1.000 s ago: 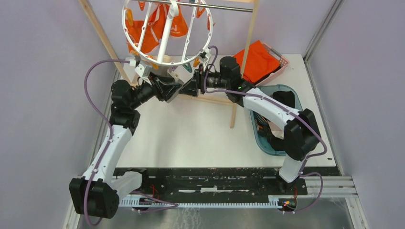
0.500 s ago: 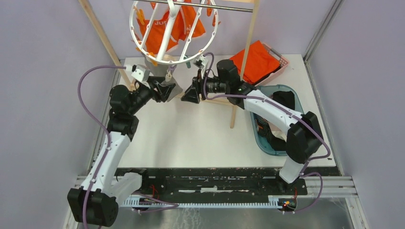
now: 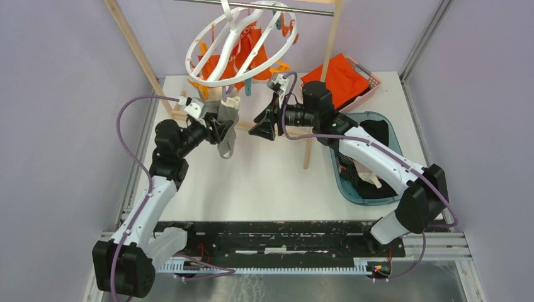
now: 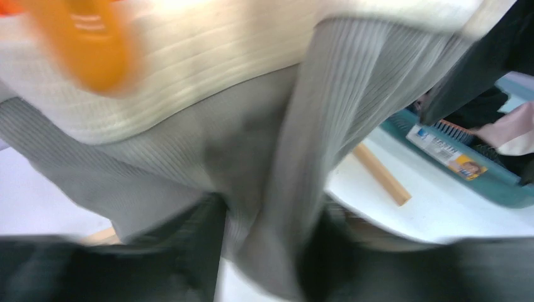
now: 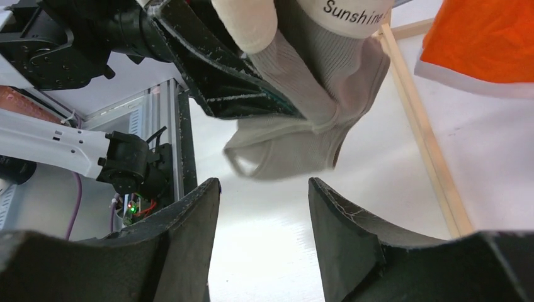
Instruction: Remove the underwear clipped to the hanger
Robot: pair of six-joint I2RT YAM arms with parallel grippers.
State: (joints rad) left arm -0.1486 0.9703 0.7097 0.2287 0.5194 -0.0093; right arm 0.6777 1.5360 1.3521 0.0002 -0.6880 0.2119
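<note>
Hanger (image 3: 239, 30): tilted
Left gripper (image 3: 218, 129): closing on grey underwear (image 3: 227, 136) below hanger
Right gripper (image 3: 261, 129): open, empty, below hanger

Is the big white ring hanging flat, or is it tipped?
Tipped. The hanger slants, its left rim low above the left gripper, which is closing on the grey underwear; its right rim rides higher.

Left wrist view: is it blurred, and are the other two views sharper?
Left wrist view: motion blur on the near things; the grey underwear fills most of it and an orange peg is smeared. Right wrist view: sharp; the print Sunshine on that underwear can be read. Top external view: sharp, evenly lit, no glare.
</note>
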